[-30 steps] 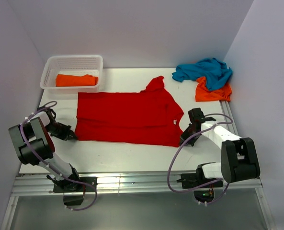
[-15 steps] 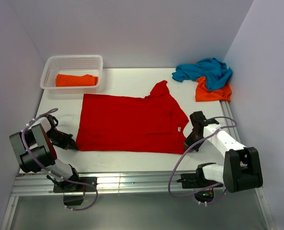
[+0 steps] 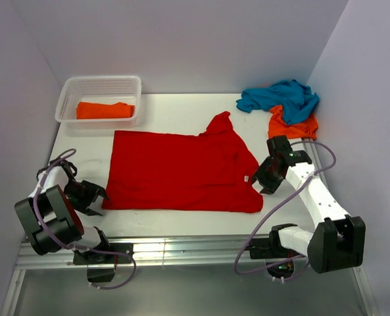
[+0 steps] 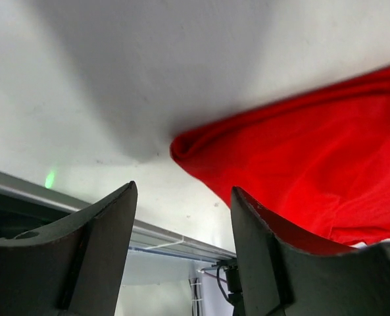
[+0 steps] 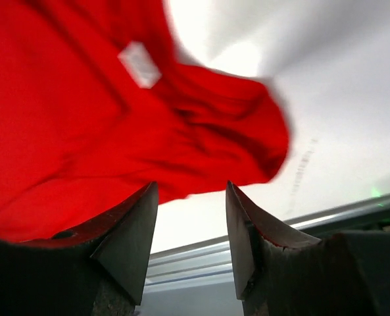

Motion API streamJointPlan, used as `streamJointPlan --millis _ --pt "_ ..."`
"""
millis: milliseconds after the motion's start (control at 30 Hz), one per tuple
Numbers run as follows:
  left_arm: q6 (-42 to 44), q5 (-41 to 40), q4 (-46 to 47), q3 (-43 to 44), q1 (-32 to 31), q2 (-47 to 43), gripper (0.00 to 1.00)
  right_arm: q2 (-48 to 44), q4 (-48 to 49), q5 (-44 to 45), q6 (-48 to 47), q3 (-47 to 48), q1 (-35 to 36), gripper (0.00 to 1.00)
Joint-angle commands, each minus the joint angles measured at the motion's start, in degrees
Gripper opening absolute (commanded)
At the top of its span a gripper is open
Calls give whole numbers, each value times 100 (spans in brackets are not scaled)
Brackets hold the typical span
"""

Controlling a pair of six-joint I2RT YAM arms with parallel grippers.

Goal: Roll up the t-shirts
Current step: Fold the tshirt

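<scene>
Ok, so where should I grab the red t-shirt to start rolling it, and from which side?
Probably its two near corners: the red t-shirt lies flat across the table, and both corners bunch into slightly raised folds. Slide the open left pincer in low from the left onto one, the right pincer from the right onto the other.
</scene>
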Motion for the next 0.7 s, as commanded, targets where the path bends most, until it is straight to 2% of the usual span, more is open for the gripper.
streamJointPlan --millis 0,67,200,267,367,667 --pt "144 8 -267 435 -13 -347 64 87 92 -222 133 543 0 53" --pt "135 -98 -285 742 -214 -348 64 193 380 -380 273 623 44 52" --pt "196 208 -48 998 -601 -418 62 615 909 -600 432 641 97 51" --pt "74 -1 -39 1313 -1040 -427 63 791 1224 -661 494 597 132 51" --pt "-40 112 101 1761 -1585 -488 66 1081 1655 -793 564 466 167 51" --pt "-911 684 1120 2729 -3659 372 66 1933 2333 -855 766 141 404 49"
